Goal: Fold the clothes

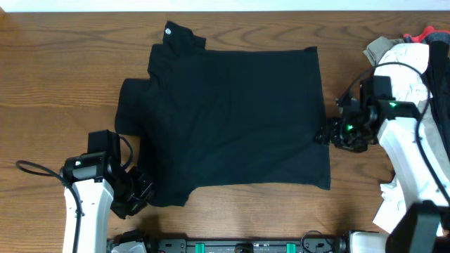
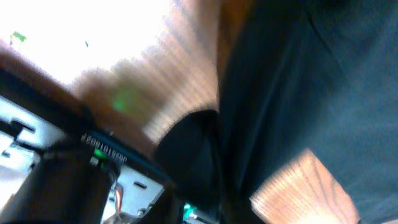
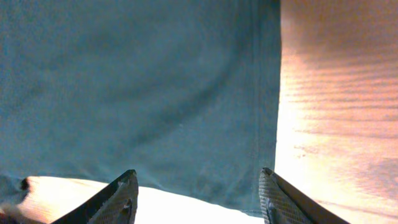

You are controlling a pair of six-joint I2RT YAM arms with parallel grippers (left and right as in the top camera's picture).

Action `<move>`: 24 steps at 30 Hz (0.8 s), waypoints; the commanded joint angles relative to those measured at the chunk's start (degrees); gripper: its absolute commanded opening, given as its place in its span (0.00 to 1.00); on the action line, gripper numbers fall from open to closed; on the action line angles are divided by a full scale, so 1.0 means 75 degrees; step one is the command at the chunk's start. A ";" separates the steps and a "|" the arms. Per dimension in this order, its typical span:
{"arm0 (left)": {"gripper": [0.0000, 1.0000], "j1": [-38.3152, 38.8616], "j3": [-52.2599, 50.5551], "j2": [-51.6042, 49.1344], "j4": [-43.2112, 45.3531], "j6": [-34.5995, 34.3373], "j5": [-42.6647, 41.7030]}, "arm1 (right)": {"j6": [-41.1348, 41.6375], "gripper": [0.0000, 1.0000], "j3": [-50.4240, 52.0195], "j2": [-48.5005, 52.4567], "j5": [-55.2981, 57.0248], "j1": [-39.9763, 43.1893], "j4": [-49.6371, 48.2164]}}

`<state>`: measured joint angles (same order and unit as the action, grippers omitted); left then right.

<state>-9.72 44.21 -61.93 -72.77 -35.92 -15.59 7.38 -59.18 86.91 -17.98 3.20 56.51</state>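
Observation:
The black short-sleeved shirt (image 1: 232, 112) lies spread flat on the wooden table, sleeve with a small white logo (image 1: 169, 29) at the far left. My left gripper (image 1: 137, 193) sits at the shirt's near-left corner. In the blurred left wrist view, dark fabric (image 2: 298, 81) narrows down into the jaws (image 2: 217, 208), which appear shut on it. My right gripper (image 1: 325, 133) is at the shirt's right edge. Its fingers (image 3: 198, 193) are open, with the hem (image 3: 205, 124) lying between them.
A heap of white and pale cloth (image 1: 404, 63) with a red item (image 1: 425, 31) lies at the right edge behind the right arm. The robot base rail (image 1: 232, 246) runs along the front edge. Bare wood (image 1: 56, 84) shows to the left of the shirt.

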 commanded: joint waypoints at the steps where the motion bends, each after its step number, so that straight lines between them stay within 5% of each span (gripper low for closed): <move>1: 0.38 -0.0038 -0.0015 0.0029 -0.0117 0.0256 0.0175 | 0.0012 0.61 0.0219 0.0379 0.0085 0.0064 -0.0117; 7: 0.55 -0.0038 -0.0015 0.0026 0.0119 0.0382 0.0236 | 0.0015 0.64 0.0516 0.0688 0.0178 0.0064 -0.0201; 20: 0.54 -0.0038 -0.0006 0.0029 0.1405 0.0997 0.0134 | 0.1005 0.62 0.1760 0.0688 0.0845 0.0064 -0.0679; 24: 0.54 -0.0038 0.0125 0.0029 0.1107 0.1137 0.0137 | 0.1341 0.50 0.2177 0.0688 0.1005 0.0064 -0.1078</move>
<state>-9.72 44.18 -61.93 -63.20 -29.47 -14.24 14.09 -44.62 91.98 -12.01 3.20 49.60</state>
